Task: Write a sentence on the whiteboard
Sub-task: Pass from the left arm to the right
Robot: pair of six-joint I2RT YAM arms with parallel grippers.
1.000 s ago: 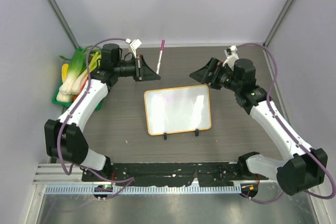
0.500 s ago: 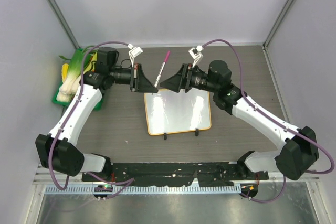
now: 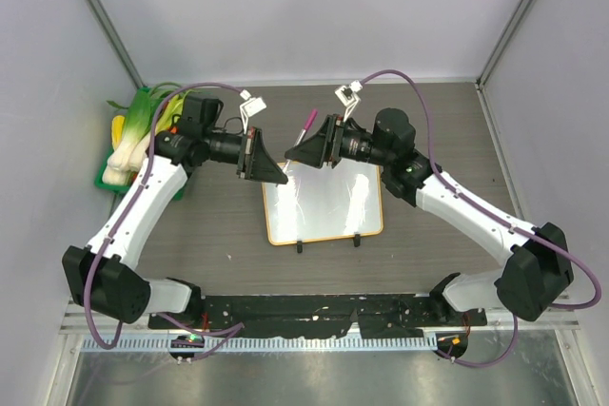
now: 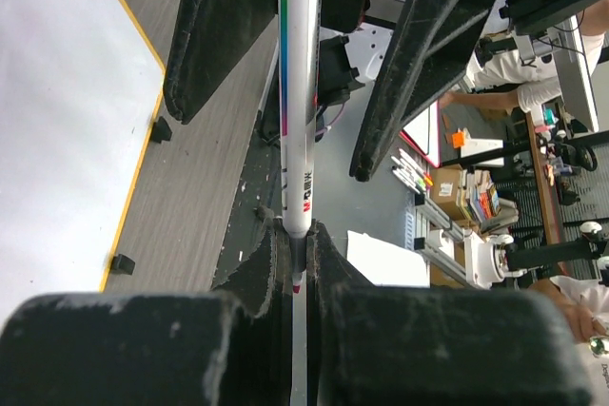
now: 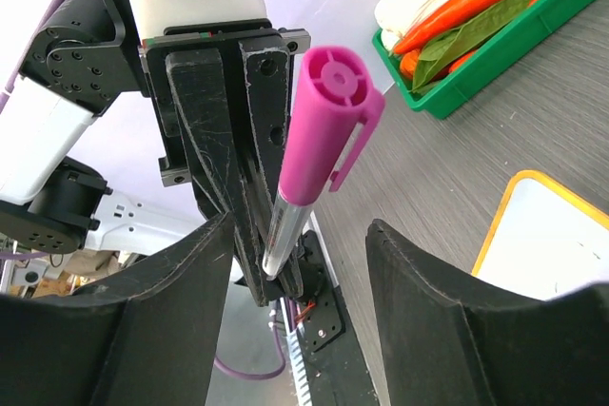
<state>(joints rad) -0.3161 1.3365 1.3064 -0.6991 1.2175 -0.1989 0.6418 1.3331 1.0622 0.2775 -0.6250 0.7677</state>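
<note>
The whiteboard (image 3: 324, 202), orange-framed with two black clip feet on its near edge, lies flat mid-table. No pink words show on it, only faint smears. My left gripper (image 3: 281, 173) is shut on the tip end of a white marker with a pink cap (image 3: 309, 121), held over the board's far left corner. In the left wrist view the fingers (image 4: 276, 273) pinch the barrel (image 4: 295, 92). My right gripper (image 3: 290, 156) is open, with a finger on each side of the marker. In the right wrist view the cap (image 5: 328, 121) stands between its fingers (image 5: 171, 320), untouched.
A green tray (image 3: 105, 178) of leeks, carrots and other vegetables sits at the table's left edge; it also shows in the right wrist view (image 5: 495, 45). Grey walls close the back and both sides. The arm bases and a black rail line the near edge.
My right arm swung left from beside the board and put its open fingers around the marker. My left gripper carried the marker nearer, over the board's far left corner.
</note>
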